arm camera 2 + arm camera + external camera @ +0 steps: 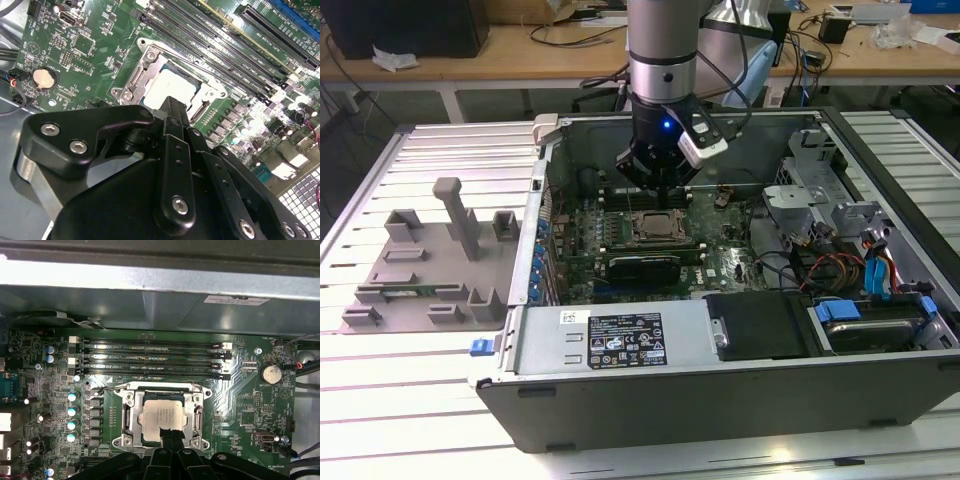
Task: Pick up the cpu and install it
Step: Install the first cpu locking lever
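Note:
The cpu (162, 416), a flat square chip with a silvery-grey top, lies level inside the open metal socket frame (127, 415) of the green motherboard (240, 405). It also appears in the second wrist view as the cpu (172, 85) and, small, in the exterior view as the cpu (655, 224). My gripper (665, 198) hangs straight above the socket inside the open computer case. Its fingers are shut to a narrow tip, with nothing between them. In both wrist views the gripper tip (171, 436) (172, 107) overlaps the chip's near edge. Whether it touches the chip I cannot tell.
Memory slots (150, 360) run beside the socket, and a coin battery (271, 373) sits near them. The case wall (545, 200), a silver-grey power supply (760, 325) and drive bays with cables (860, 260) surround the board. A grey parts fixture (430, 260) lies at the exterior view's left.

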You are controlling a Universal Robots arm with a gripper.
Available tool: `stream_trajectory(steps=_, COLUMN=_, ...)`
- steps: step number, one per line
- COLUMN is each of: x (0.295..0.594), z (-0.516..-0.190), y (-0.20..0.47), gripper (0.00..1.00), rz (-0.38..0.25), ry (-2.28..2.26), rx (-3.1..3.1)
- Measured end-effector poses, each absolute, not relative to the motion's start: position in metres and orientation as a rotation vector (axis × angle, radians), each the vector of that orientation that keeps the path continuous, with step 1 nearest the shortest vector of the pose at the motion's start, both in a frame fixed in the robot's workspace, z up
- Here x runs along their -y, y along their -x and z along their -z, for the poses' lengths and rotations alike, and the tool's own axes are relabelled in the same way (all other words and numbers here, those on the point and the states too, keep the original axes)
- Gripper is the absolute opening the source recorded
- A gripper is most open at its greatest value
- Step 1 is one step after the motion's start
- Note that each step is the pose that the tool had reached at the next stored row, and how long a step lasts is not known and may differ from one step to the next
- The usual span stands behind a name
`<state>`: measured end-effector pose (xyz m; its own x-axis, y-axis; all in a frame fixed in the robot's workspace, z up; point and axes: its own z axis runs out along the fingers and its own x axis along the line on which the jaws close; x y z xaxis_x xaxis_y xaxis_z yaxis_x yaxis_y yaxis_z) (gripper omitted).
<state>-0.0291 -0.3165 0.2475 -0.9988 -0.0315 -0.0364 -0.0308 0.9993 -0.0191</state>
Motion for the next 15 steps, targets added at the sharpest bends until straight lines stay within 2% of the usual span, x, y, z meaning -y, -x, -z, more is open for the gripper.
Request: stream_trajectory(steps=15, x=0.316, z=-0.249, y=0.04, gripper=0.11, rz=0.029, ry=0.048, rx=-3.104)
